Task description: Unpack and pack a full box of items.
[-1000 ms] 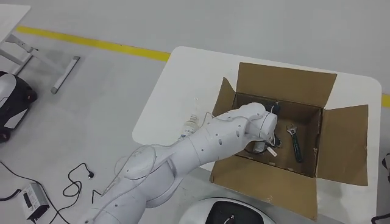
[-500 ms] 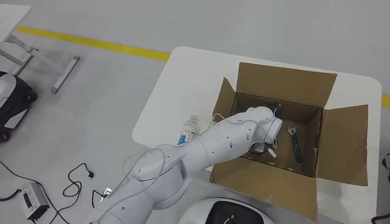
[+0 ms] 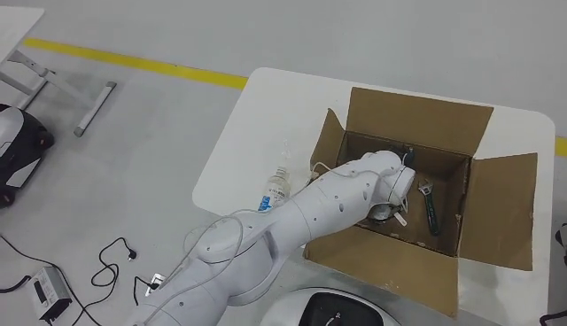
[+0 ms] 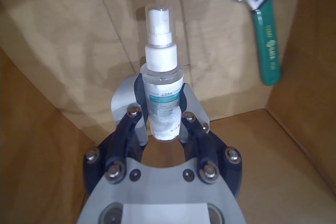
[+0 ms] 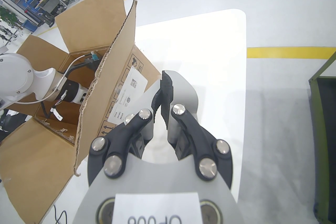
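An open cardboard box point(image 3: 400, 264) stands on the white table point(image 3: 266, 113), and my left arm reaches down into it. Inside, my left gripper point(image 4: 160, 89) is shut on a small white spray bottle point(image 4: 159, 57) with a clear cap, held just above the box floor. A green-handled adjustable wrench point(image 4: 265, 46) lies on the floor beside it, the wrench point(image 3: 430, 211) being near the box's right wall. A second spray bottle point(image 3: 277, 187) lies on the table left of the box. My right gripper point(image 5: 164, 88) is shut and empty, over the table beside the box point(image 5: 65, 151).
The four box flaps are folded outward; the near flap point(image 3: 390, 268) overhangs the table's front edge. A dark green bin point(image 5: 324, 146) stands on the floor past the table's right side. Bare table lies left of and behind the box.
My left arm has shifted a little to the right, deeper over the box, uncovering the bottle lying on the table. The wrench has stayed in place.
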Controlling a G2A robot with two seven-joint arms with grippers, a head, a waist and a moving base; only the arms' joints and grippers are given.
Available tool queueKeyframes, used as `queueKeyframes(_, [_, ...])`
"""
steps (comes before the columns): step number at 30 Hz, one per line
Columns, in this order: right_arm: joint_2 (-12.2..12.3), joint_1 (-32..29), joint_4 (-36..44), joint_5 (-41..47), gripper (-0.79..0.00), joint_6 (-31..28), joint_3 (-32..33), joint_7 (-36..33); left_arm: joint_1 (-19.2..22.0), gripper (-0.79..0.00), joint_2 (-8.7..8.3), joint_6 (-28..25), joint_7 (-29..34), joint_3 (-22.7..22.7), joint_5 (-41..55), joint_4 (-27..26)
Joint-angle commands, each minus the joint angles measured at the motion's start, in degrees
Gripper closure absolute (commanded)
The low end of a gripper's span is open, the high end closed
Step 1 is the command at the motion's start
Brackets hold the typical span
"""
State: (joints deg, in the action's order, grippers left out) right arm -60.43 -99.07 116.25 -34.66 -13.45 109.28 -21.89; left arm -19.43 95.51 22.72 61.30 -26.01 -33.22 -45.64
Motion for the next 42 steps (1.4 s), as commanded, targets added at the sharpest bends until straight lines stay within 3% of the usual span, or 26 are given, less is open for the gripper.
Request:
queueKeyframes(1, [0.00,0.00,0.00,0.00,0.000,0.00,0.00,0.00,0.12,0.000,-0.15,-0.34,0.81,-0.54,-0.27,-1.17])
queueKeyframes(6, [0.00,0.00,0.00,0.00,0.000,0.00,0.00,0.00,0.36,0.000,-1.21,0.64,3.08,-2.46,-2.40,-6.01])
queueKeyframes(7, [0.00,0.00,0.00,0.00,-0.043,0.00,0.00,0.00,0.37,0.000,-1.54,0.99,3.78,-3.07,-2.81,-7.49])
queueKeyframes(8, [-0.03,0.05,0.07,0.33,-0.135,-0.08,-0.09,0.24,0.34,0.000,-1.93,1.17,4.61,-3.73,-3.26,-9.16])
queueKeyframes(9, [-0.06,0.05,0.23,1.15,-0.329,-0.59,-0.13,0.34,0.30,0.000,-2.38,1.58,5.42,-4.44,-3.96,-10.90])
queueKeyframes(10, [-0.05,0.03,0.40,1.86,-0.646,-1.13,0.17,0.08,0.16,0.000,-2.88,1.94,6.38,-5.14,-4.80,-12.82])
queueKeyframes(11, [-0.03,0.00,0.62,2.83,-0.785,-1.54,0.60,-0.32,0.00,0.000,-3.43,2.36,7.44,-5.86,-5.88,-14.83])
queueKeyframes(15, [0.03,-0.10,1.41,9.28,-0.785,-2.59,2.86,-3.12,-1.58,0.000,-5.92,3.19,12.59,-8.83,-11.21,-23.43])
queueKeyframes(17, [0.02,0.12,1.73,12.65,-0.785,-0.40,4.34,-4.33,-2.42,0.000,-7.15,2.62,15.85,-9.78,-14.99,-27.61])
queueKeyframes(21, [0.10,0.29,3.07,21.20,-0.785,-1.73,6.22,-7.99,-5.90,0.000,-9.32,1.19,19.07,-14.79,-16.50,-35.98])
queueKeyframes(25, [0.32,0.07,4.00,23.39,-0.785,-3.20,6.67,-11.80,-9.27,0.000,-11.00,-1.14,21.40,-19.02,-18.22,-42.82])
queueKeyframes(30, [0.49,0.52,4.05,21.03,-0.785,-3.97,2.59,-14.59,-12.15,0.000,-12.41,-3.51,23.77,-23.59,-20.30,-51.01])
queueKeyframes(33, [0.48,1.14,3.37,19.92,-0.646,-3.76,-0.51,-14.87,-13.35,0.000,-12.97,-4.44,24.70,-25.97,-21.92,-55.45])
queueKeyframes(35, [0.50,1.75,2.75,18.99,-0.385,-3.33,-2.07,-15.10,-14.15,0.000,-13.19,-5.08,25.35,-27.09,-22.32,-58.21])
queueKeyframes(36, [0.50,1.97,2.35,18.57,-0.360,-3.14,-2.79,-15.16,-14.43,0.000,-13.27,-5.38,25.64,-27.61,-22.58,-59.39])
queueKeyframes(38, [0.52,2.48,1.69,17.43,-0.215,-2.38,-3.80,-15.16,-15.08,0.000,-13.33,-5.84,26.11,-28.65,-21.50,-61.37])
queueKeyframes(40, [0.54,2.91,1.29,16.06,0.000,-1.59,-4.42,-14.89,-15.28,0.000,-13.44,-6.44,26.70,-29.58,-21.02,-61.54])
queueKeyframes(42, [0.51,3.16,0.96,16.62,0.000,-1.42,-4.88,-14.52,-15.20,0.000,-13.55,-6.44,26.70,-29.54,-21.68,-61.27])
